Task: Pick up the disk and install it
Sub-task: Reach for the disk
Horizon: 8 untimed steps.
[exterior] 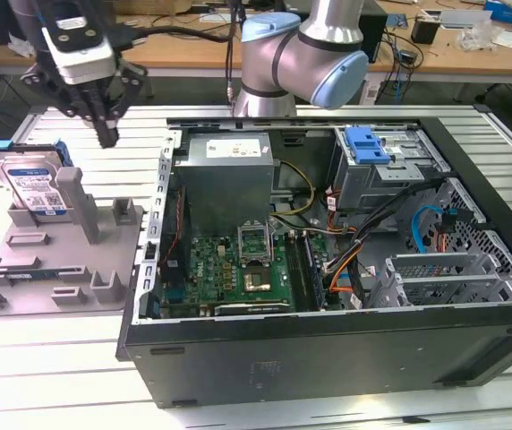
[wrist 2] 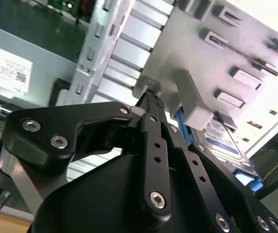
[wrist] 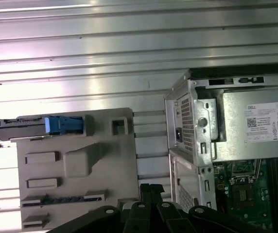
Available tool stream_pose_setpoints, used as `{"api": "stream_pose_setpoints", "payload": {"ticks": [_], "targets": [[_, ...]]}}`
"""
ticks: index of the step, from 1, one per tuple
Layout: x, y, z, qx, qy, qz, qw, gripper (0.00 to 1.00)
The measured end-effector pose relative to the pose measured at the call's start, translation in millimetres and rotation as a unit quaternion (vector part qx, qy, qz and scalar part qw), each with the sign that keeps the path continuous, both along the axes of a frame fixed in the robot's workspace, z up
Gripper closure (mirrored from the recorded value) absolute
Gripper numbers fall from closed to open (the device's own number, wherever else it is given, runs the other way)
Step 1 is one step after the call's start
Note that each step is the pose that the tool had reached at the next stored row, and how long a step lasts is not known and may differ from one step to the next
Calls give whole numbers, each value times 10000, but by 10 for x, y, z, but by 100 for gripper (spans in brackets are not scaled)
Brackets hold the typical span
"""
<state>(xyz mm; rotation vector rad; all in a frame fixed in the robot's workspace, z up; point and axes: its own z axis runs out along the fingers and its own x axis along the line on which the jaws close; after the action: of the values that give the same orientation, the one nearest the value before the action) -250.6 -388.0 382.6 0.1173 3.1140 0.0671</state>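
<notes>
Silver and blue, the disk (exterior: 32, 184) stands on its edge in a grey stand (exterior: 104, 255) at the exterior view's left, well apart from the computer case (exterior: 328, 349). It stands upright behind a tall post of the stand. I think it is propped up like that so its top edge sticks out free and is easy to take from above. In both wrist views you can see its blue frame poking out past the stand (wrist 2: 224, 141) (wrist: 61, 125).

The black claw (exterior: 107, 134) hangs in the air over the stand, near the disk but not touching it. Its two fingers are pinched together with nothing between them, and the second wrist view shows the tips (wrist 2: 150, 99) pressed tight.

The case lies on its side on the metal table (exterior: 50, 367) with the open side up. I think that is so the arm can reach down into it. Inside, a bare blue bracket (exterior: 368, 143) sits on top of the metal cage in the far corner, and a big grey box (exterior: 225, 170) with a white sticker fills another corner.

Counting up: one arm, one claw, one disk, one stand, one case, one bare bracket. The disk has not been picked up yet.
</notes>
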Motion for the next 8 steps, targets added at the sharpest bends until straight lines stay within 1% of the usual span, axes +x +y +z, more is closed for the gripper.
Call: {"api": "stream_pose_setpoints", "payload": {"ticks": [1,2,6,7,8], "targets": [[-38,5,-4,0,0,1,10000,89],[-108,17,-10,0,0,1,10000,89],[-266,53,-25,0,0,1,10000,89],[-345,77,-32,0,0,-1,10000,89],[-386,89,-36,0,0,0,10000,89]]}}
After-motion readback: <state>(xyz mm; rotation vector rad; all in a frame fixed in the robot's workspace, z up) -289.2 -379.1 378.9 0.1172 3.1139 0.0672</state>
